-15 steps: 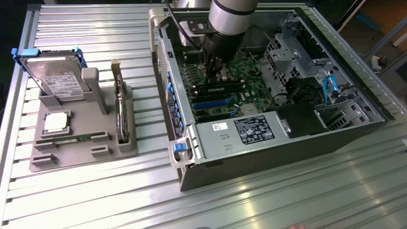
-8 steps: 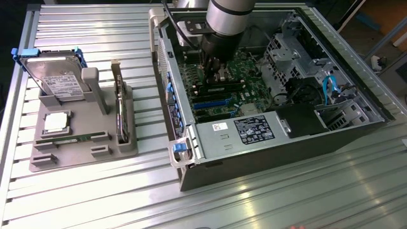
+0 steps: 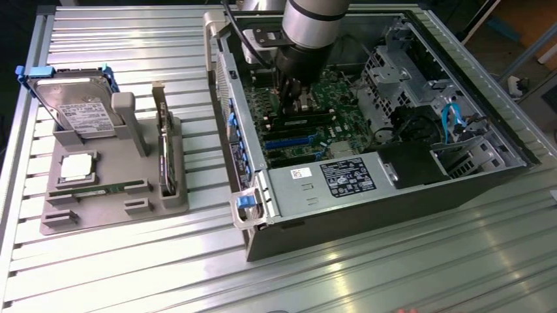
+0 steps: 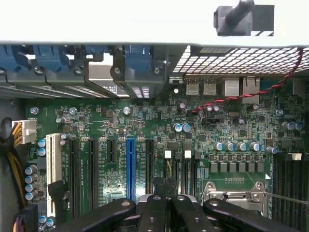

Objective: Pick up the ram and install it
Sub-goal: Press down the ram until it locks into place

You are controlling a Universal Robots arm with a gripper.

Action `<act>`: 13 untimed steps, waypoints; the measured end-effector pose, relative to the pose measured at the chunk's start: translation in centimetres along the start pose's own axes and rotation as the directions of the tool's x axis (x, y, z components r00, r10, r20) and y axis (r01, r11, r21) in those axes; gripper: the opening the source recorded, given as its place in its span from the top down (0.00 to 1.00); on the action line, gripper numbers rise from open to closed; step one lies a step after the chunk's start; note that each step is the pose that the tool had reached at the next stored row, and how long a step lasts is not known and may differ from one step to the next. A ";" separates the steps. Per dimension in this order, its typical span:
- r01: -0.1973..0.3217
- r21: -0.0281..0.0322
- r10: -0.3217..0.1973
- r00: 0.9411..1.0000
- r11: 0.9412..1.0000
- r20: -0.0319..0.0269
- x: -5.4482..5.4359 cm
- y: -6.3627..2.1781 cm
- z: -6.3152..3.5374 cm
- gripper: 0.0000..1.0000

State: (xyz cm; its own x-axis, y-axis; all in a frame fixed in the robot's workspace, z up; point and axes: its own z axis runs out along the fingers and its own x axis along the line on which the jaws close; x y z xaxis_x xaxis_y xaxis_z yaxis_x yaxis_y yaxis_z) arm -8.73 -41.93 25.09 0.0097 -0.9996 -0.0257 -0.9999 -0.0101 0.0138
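The ram (image 3: 87,190), a long thin green stick, lies flat along the near edge of a grey tray (image 3: 113,212), just in front of a square silver chip (image 3: 77,167). It looks light and stiff but fragile: a bare circuit board with small parts on its faces, so it is probably best held by its long edges or short ends, gently, without bending it or pressing on the chips. Behind it in the tray stands a hard drive (image 3: 74,107), and a dark card (image 3: 164,150) stands on edge towards the exterior view's right. Well apart from the tray, further to the exterior view's right, is an open computer case (image 3: 366,215) lying on its side on a ribbed metal table (image 3: 130,274). The gripper (image 3: 294,104) is down inside that case, over the green motherboard (image 4: 145,125). In the wrist view the gripper (image 4: 165,186) has its black fingers drawn close together, with nothing visible between them.
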 end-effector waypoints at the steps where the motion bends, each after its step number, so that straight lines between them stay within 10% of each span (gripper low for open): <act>1: 0.003 0.000 -0.003 1.000 1.000 0.000 0.0 0.00 0.00 0.89; 13: 0.004 0.000 -0.004 1.000 1.000 0.000 0.0 0.37 0.12 0.89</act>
State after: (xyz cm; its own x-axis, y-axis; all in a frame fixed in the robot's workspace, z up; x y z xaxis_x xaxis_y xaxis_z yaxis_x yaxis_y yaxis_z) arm -9.10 -41.93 24.98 0.0138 -0.9996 -0.0258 -0.9998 -0.0141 0.0134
